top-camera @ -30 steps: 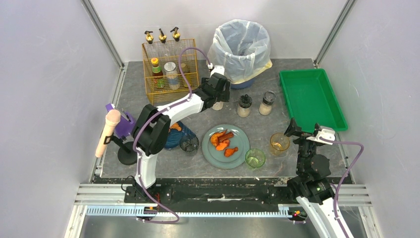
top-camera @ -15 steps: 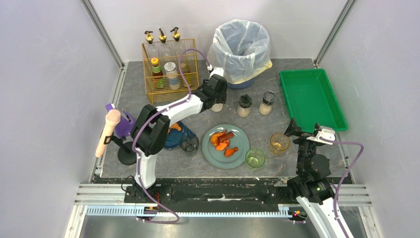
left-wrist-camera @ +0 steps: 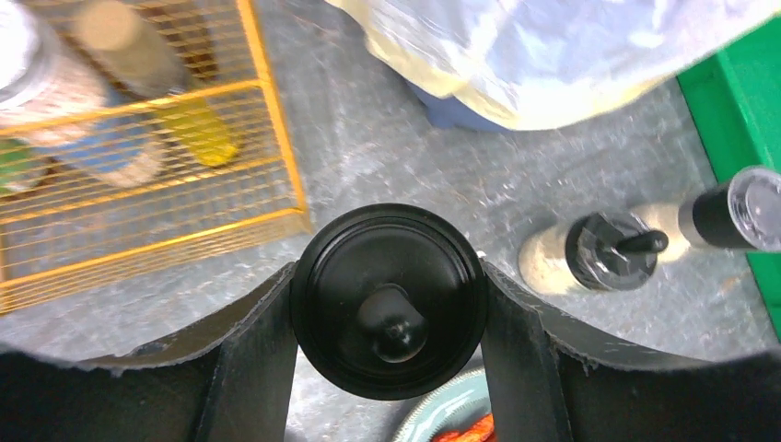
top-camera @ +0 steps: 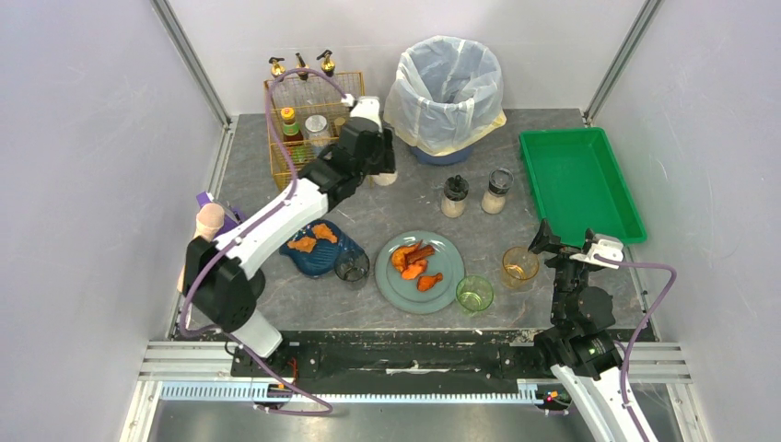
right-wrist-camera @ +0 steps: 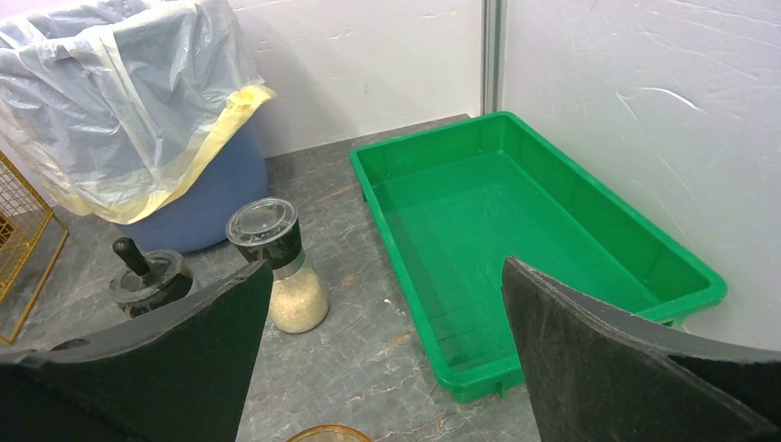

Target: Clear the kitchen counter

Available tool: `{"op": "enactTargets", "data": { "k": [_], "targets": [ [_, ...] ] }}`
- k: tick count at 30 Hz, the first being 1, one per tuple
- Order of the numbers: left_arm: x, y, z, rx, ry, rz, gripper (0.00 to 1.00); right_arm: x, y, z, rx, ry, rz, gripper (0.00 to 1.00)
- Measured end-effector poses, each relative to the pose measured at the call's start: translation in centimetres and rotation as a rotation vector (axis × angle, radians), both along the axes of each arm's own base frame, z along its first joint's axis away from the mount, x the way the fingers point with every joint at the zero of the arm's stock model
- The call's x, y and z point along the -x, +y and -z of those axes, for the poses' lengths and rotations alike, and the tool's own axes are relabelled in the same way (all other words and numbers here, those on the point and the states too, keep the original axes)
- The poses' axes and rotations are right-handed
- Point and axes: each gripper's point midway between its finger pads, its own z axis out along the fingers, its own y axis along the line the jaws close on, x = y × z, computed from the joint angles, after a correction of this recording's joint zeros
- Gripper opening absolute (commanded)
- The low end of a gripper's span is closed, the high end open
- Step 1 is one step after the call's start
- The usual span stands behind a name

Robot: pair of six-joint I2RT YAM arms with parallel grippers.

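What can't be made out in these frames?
- Left wrist: black-capped jar in the left tool; its cap hides the body and any gap above the dark grey veined counter.
- Left wrist: bottles in the yellow wire basket, blurred.
- Right wrist: amber glass cup, cut off by the bottom edge.

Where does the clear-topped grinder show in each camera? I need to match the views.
Top external: clear-topped grinder stands right of centre, just left of the green tray.
Left wrist: at the right edge, mid-height, beside the tray.
Right wrist: left of centre, upright, left of the tray.
Shared landmark: the green tray.
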Motion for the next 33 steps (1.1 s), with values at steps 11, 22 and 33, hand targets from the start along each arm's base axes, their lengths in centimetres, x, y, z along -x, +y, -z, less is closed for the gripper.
{"op": "enactTargets", "data": {
  "k": [11, 22, 33],
  "targets": [
    [-2.4, 14.4, -1.7, -0.020, -0.038, -0.322, 0.27, 0.0, 0.0, 0.0, 0.000, 0.000, 0.000, 0.98],
    [-3.7, 23.3, -0.8, -0.040, -0.046, -0.531, 0.25, 0.0, 0.0, 0.0, 0.000, 0.000, 0.001, 0.98],
    [-6.2, 24.9, 1.5, -0.083, -0.056, -0.542, 0.24, 0.0, -0.1, 0.0, 0.000, 0.000, 0.005, 0.98]
  ]
}}
